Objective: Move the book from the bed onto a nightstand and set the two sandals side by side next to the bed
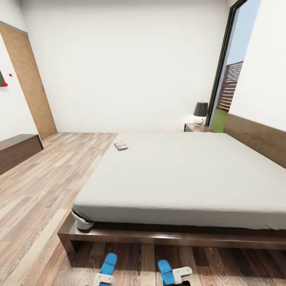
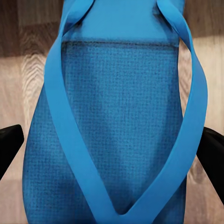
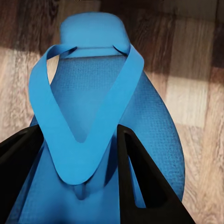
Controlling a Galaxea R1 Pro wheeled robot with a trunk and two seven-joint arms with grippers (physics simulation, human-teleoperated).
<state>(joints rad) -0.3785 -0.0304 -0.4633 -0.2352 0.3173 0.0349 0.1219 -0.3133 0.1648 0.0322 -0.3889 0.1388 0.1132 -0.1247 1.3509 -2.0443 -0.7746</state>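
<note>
Below, two bright blue sandals (image 1: 108,263) on wood floor — right jaws clamp strap, left jaws straddle, grip unclear.

Dark-shaded lamp (image 1: 200,113), wooden door (image 1: 31,85), long low cabinet (image 1: 16,150)

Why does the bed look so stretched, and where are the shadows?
Head view: a wide lens stretches the bed toward the edges, and shadow lies under its frame. Right wrist view: dark shadow bands cross the floor beyond the sandal. Left wrist view: the close sandal looks soft.
</note>
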